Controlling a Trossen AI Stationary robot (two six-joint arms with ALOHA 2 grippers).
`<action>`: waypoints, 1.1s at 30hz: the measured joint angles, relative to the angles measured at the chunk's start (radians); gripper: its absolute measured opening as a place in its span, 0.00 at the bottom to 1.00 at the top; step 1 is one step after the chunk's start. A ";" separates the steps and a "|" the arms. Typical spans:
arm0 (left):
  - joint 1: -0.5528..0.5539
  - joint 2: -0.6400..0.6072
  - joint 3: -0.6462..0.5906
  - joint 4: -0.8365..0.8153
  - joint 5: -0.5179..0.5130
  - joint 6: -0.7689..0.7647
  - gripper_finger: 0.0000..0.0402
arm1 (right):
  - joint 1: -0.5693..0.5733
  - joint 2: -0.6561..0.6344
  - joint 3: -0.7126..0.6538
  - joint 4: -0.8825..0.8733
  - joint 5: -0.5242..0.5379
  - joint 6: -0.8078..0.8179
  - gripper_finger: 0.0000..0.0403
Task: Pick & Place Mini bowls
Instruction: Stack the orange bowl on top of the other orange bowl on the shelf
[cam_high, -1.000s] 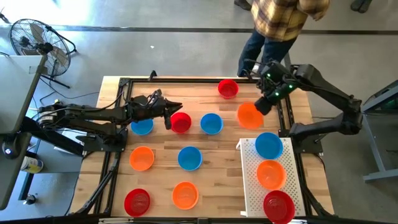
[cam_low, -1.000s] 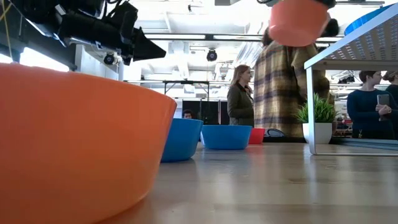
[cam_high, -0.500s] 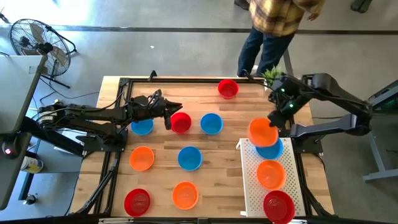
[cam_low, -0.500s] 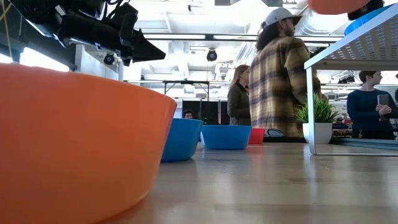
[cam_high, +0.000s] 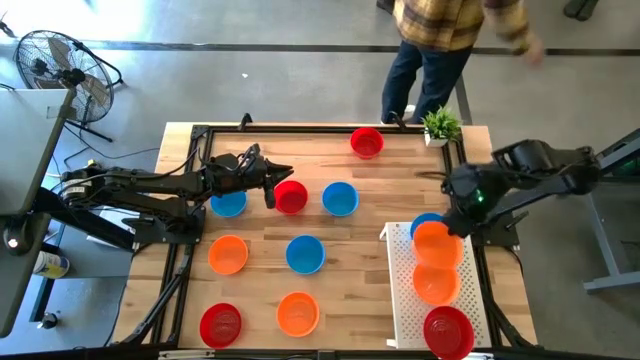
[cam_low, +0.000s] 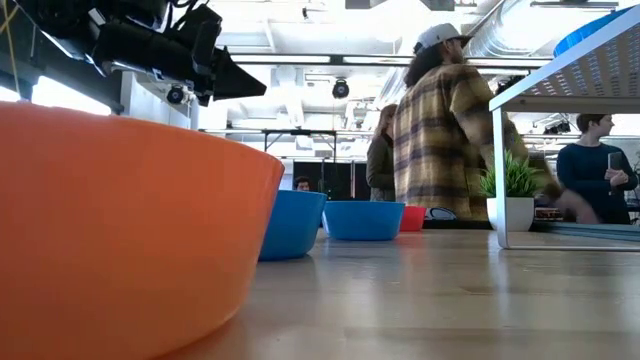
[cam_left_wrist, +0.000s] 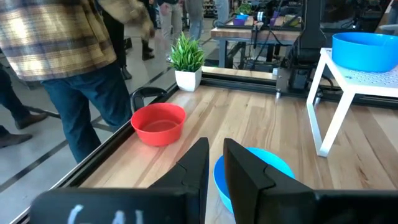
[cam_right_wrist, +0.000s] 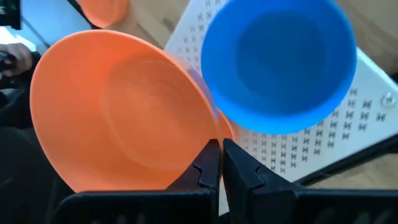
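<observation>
In the high view my right gripper (cam_high: 447, 222) is shut on an orange mini bowl (cam_high: 436, 244), held above the white tray's (cam_high: 404, 300) far end. That bowl half covers a blue bowl (cam_high: 424, 221) resting on the tray. An orange bowl (cam_high: 435, 283) and a red bowl (cam_high: 448, 331) also sit on the tray. My left gripper (cam_high: 280, 178) hovers, shut, above the table beside a red bowl (cam_high: 292, 198). Its wrist view shows a blue bowl (cam_left_wrist: 258, 169) below the fingers and a red bowl (cam_left_wrist: 158, 123) beyond. My right gripper pinches the orange bowl's rim (cam_right_wrist: 204, 140) between its two fingers, one finger inside the bowl and one outside. The bowl (cam_right_wrist: 124, 112) is lifted clear and tilted, and sits over the tray beside the blue bowl (cam_right_wrist: 280, 62).
Several more bowls stand on the wooden table: red (cam_high: 367, 142), blue (cam_high: 340, 198), blue (cam_high: 229, 204), orange (cam_high: 228, 254), blue (cam_high: 305, 254), orange (cam_high: 297, 313), red (cam_high: 221, 325). A potted plant (cam_high: 440, 125) stands at the far right corner. A person in a plaid shirt (cam_high: 450, 20) stands behind the table.
My right gripper has carried the orange bowl from above the far right of the table toward the near edge and the right. It now holds the bowl over the tray, above the blue bowl. The person behind the table has shifted.
</observation>
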 joint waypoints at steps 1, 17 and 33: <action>0.000 0.000 0.000 0.000 0.000 0.000 0.11 | 0.038 0.000 0.000 0.005 0.017 0.040 0.00; 0.000 0.000 0.000 0.000 0.003 0.000 0.11 | 0.451 0.130 0.000 0.031 0.166 0.364 0.00; 0.000 0.000 0.000 -0.008 0.010 -0.003 0.11 | 0.482 0.188 0.000 -0.033 0.267 0.363 0.00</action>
